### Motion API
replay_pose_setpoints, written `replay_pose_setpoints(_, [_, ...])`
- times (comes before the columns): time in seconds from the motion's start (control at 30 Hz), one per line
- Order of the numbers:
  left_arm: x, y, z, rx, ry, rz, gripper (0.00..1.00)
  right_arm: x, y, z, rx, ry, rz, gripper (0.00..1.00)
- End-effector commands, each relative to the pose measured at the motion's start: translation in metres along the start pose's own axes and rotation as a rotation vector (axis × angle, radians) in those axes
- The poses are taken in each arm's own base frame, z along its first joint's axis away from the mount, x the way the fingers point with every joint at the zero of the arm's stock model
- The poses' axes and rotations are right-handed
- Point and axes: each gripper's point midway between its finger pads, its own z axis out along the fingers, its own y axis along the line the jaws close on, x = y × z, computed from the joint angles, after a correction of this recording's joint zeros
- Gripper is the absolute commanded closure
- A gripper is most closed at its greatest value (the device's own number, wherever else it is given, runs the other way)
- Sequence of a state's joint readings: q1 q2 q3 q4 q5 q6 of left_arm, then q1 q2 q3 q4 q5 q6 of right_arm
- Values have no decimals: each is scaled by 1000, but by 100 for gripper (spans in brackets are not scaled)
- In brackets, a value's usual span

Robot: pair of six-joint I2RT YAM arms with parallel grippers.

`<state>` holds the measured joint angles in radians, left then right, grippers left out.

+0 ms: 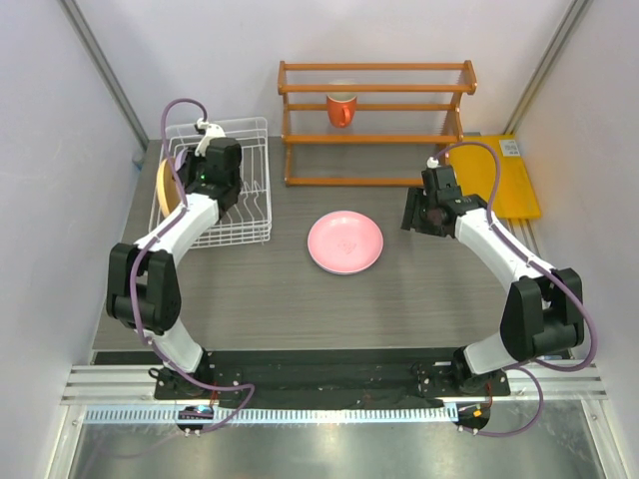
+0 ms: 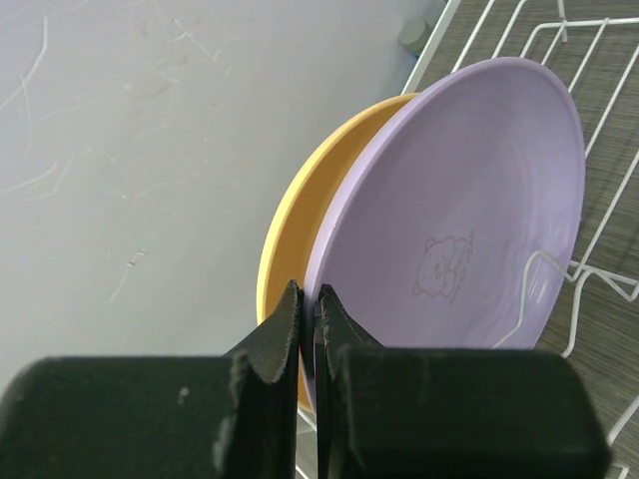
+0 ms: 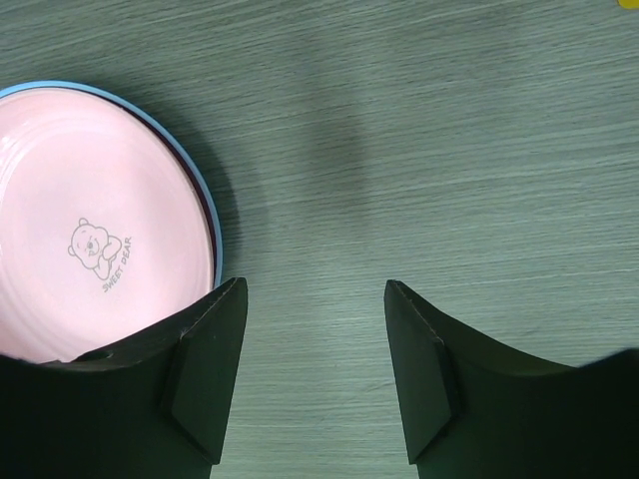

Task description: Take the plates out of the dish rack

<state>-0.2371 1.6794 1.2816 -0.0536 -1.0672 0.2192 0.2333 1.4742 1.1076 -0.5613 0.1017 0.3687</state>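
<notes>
The white wire dish rack (image 1: 252, 205) stands at the table's left. In it, the lilac plate (image 2: 469, 220) and the orange-yellow plate (image 2: 290, 230) stand on edge side by side. My left gripper (image 2: 312, 311) is shut on the lilac plate's rim; in the top view it (image 1: 208, 180) hangs over the rack next to the orange-yellow plate (image 1: 166, 188). The pink plate (image 1: 344, 242) lies flat mid-table on the light blue plate, whose rim (image 3: 207, 215) shows. My right gripper (image 3: 315, 299) is open and empty over bare table just right of them.
An orange wooden shelf (image 1: 374, 125) holding an orange mug (image 1: 341, 108) stands at the back. A yellow board (image 1: 507, 178) lies at the far right. A grey wall is close to the rack's left side. Rack wires (image 2: 599, 239) run right of the lilac plate.
</notes>
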Motion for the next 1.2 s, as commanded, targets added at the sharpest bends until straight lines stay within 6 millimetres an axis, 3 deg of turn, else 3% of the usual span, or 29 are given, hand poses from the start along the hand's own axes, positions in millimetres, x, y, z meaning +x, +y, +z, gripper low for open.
replay_pose_setpoints(0.0, [-49, 65, -15, -162, -94, -261, 100, -9, 5, -12, -34, -45, 4, 37])
replay_pose_setpoints(0.37, [-37, 48, -8, -171, -62, -189, 100, -11, 6, -12, -38, -47, 3, 37])
replay_pose_setpoints(0.6, [-25, 17, -6, -152, -40, -116, 100, -7, 4, -8, -27, -35, -4, 37])
replay_pose_setpoints(0.93, [-16, -15, -25, -159, -45, -12, 100, -3, -4, -6, 0, -29, -26, 37])
replay_pose_setpoints(1.17, [-25, -14, -38, -231, -62, 15, 100, 1, -6, -3, 0, -22, -26, 37])
